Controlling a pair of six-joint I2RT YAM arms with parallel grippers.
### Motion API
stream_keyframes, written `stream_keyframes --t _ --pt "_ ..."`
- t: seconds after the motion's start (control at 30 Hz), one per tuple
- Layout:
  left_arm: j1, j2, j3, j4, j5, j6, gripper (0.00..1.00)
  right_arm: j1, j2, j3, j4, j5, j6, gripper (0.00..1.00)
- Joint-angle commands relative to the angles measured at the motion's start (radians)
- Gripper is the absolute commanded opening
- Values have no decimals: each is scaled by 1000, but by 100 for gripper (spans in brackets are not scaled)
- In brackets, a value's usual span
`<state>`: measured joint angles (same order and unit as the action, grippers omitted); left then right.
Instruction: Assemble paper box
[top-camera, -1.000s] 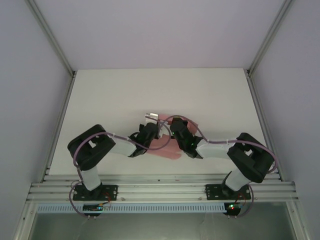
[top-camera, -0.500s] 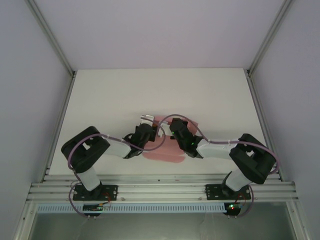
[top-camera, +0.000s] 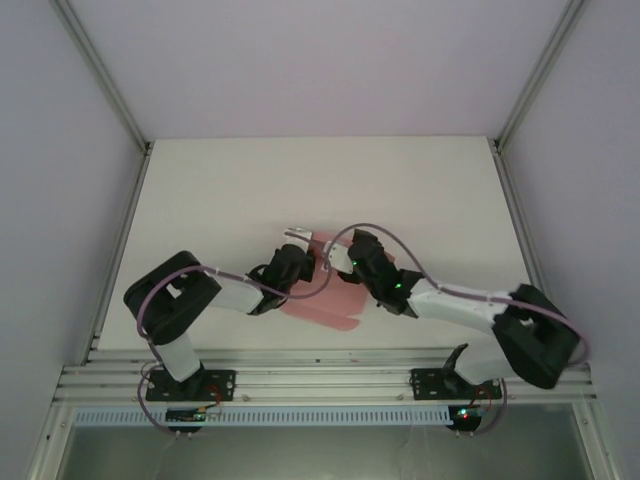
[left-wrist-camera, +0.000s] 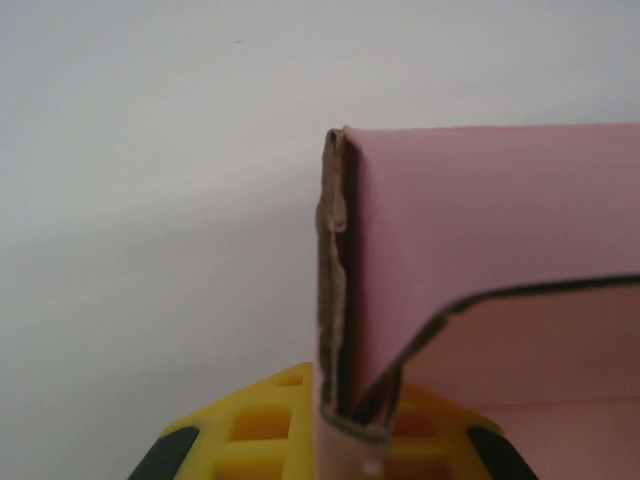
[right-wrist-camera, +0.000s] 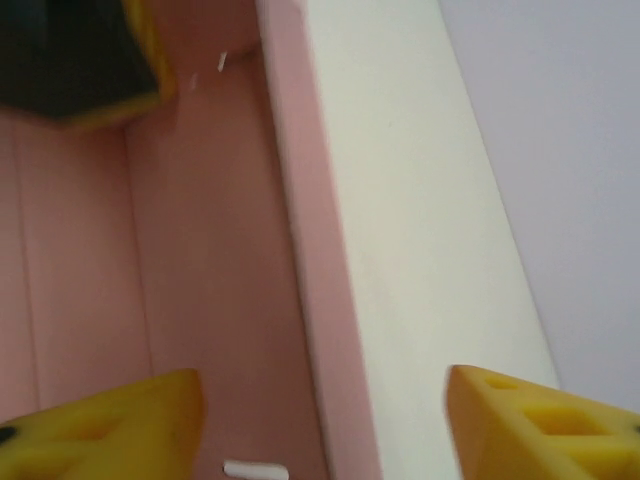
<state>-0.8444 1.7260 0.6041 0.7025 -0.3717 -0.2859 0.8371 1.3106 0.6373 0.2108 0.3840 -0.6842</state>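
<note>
Plainly, the left gripper (left-wrist-camera: 340, 440) is clenched on the pale pink, thin-card paper box (left-wrist-camera: 480, 250); its yellow fingers (left-wrist-camera: 260, 430) pinch the foot of an upright, frayed folded wall edge; a curled flap rises just right of those fingers; the right gripper (right-wrist-camera: 320, 430) stands released, yellow fingertips (right-wrist-camera: 110, 420) spread wide with another pink wall between them; the part-folded paper box lies on the white table (top-camera: 300, 180) between both grippers, its inside showing creased pink floor panels.
</note>
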Motion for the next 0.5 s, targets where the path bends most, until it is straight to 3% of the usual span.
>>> stream_keyframes --t 0.0,0.13,0.27,0.47 --pt "6 33 -23 76 77 39 0 -56 -149 -4 -58 -200 215 76" --pt "6 43 -27 112 143 60 0 -198 -257 -9 -44 -363 445 85" --pt "7 67 -24 136 212 73 0 -320 -217 63 -121 -521 648 86" --pt "8 83 -19 139 235 76 0 -338 -48 156 -155 -602 715 84"
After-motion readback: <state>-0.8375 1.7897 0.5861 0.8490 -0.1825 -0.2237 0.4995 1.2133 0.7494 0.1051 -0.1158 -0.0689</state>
